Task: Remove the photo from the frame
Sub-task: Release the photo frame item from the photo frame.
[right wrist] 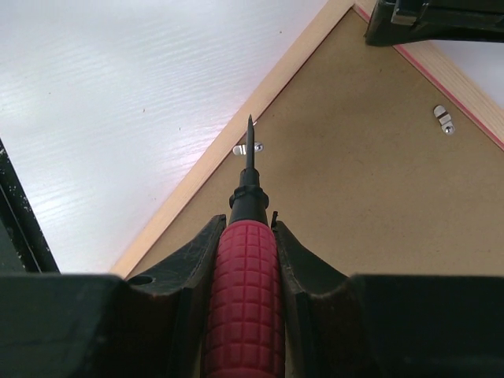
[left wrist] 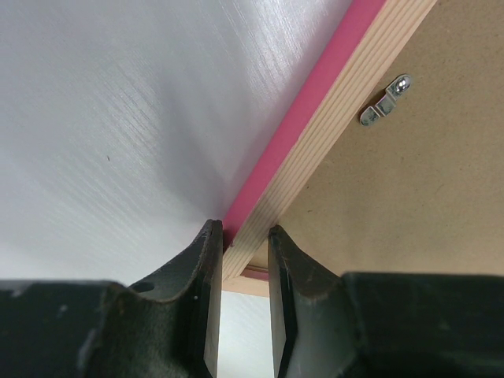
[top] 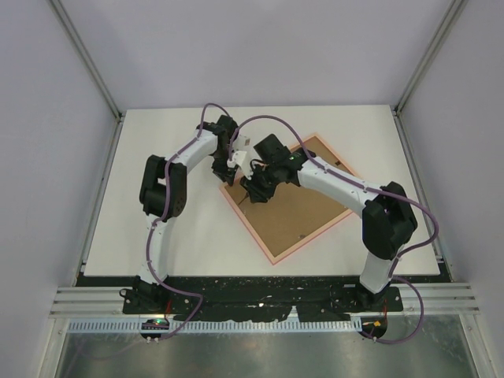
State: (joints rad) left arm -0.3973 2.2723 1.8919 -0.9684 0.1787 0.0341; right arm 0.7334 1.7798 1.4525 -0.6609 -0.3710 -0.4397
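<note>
The frame (top: 248, 228) lies face down on the white table, its paler back rail (left wrist: 315, 126) and brown backing board (top: 299, 209) facing up. The photo is hidden under the board. My left gripper (left wrist: 240, 236) is shut on the frame's rail close to a corner, one finger on the pink outer side and one on the inner side. My right gripper (right wrist: 246, 228) is shut on a red-handled screwdriver (right wrist: 246, 291). Its tip points at a small metal clip (right wrist: 246, 148) by the frame's inner edge. In the top view both grippers (top: 234, 161) (top: 253, 189) meet at the frame's left corner.
A second metal clip (right wrist: 443, 120) sits on the backing board near the far rail, also seen in the left wrist view (left wrist: 384, 101). The white table (top: 157, 150) extends left of the frame. Grey walls enclose the table.
</note>
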